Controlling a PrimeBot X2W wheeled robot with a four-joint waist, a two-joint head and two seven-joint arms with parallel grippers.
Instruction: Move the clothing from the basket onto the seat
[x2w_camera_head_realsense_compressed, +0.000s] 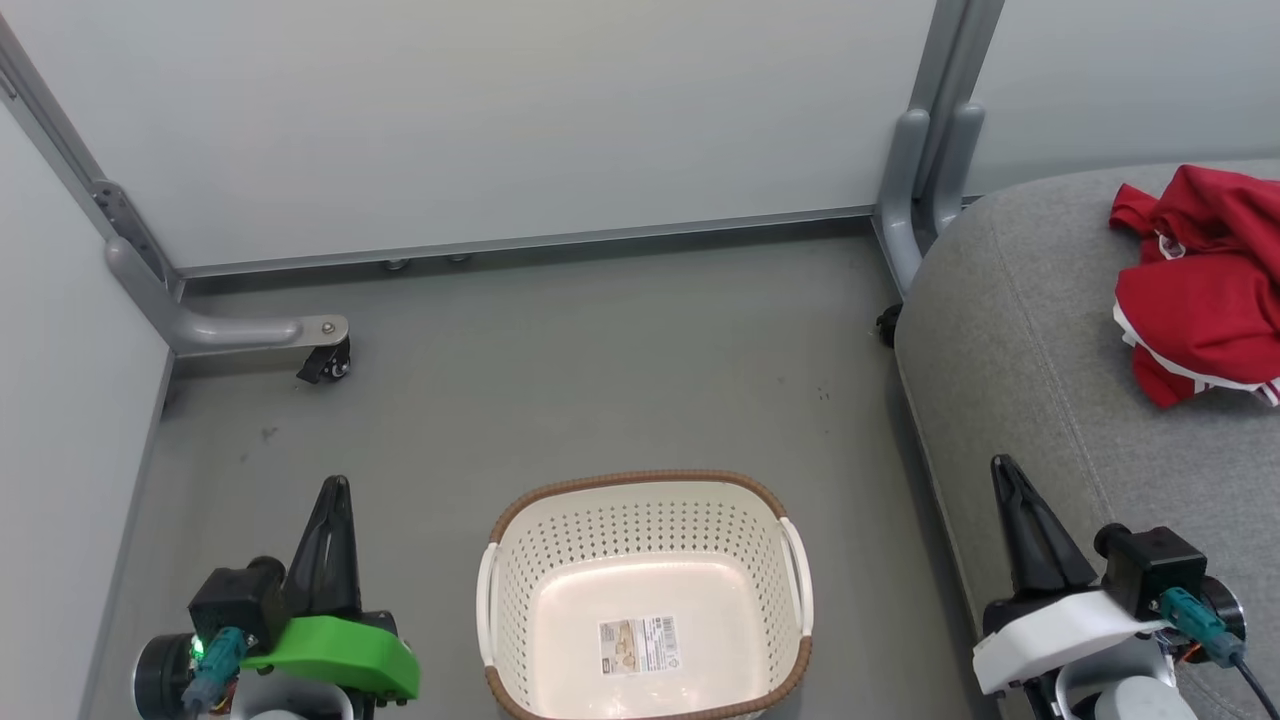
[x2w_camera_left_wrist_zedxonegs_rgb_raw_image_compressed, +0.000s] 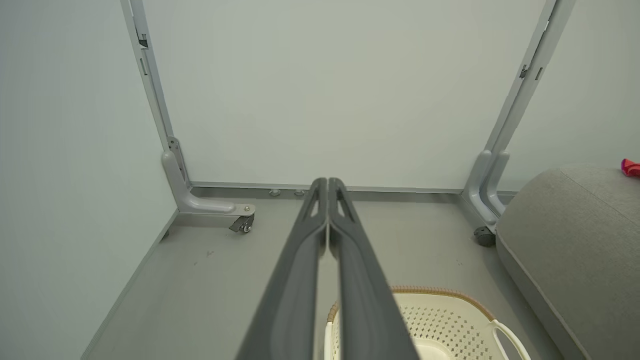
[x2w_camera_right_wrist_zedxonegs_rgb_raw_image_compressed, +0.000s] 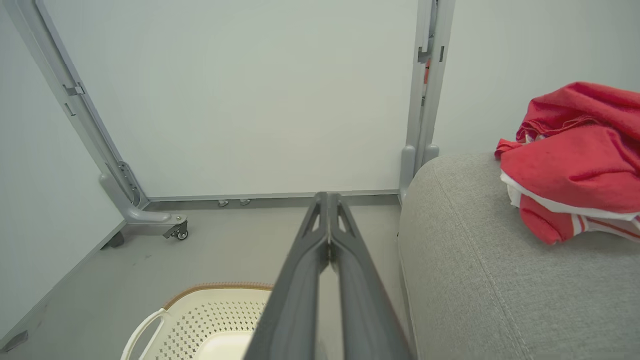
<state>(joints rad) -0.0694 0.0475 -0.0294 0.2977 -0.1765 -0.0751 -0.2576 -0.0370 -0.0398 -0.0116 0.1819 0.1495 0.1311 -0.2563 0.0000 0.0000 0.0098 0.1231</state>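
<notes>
**A staged test booth, more laboratory than home**

The place looks like a robot test cell in a laboratory. Plain pale partition panels (x2w_camera_head_realsense_compressed: 500, 120) close it on the left and at the back. They are held in grey metal posts (x2w_camera_head_realsense_compressed: 928, 130), and the posts stand on angled feet, one with a small caster wheel (x2w_camera_head_realsense_compressed: 328, 366) under it, so the walls are mobile screens. The floor (x2w_camera_head_realsense_compressed: 600, 360) is a smooth grey surface with a few small dark marks. The homely things look like props set in this bare frame. A grey upholstered seat (x2w_camera_head_realsense_compressed: 1020, 380) stands near the right post with red clothing (x2w_camera_head_realsense_compressed: 1200, 290) lying on it. A cream perforated basket (x2w_camera_head_realsense_compressed: 640, 477) stands on the floor.
</notes>
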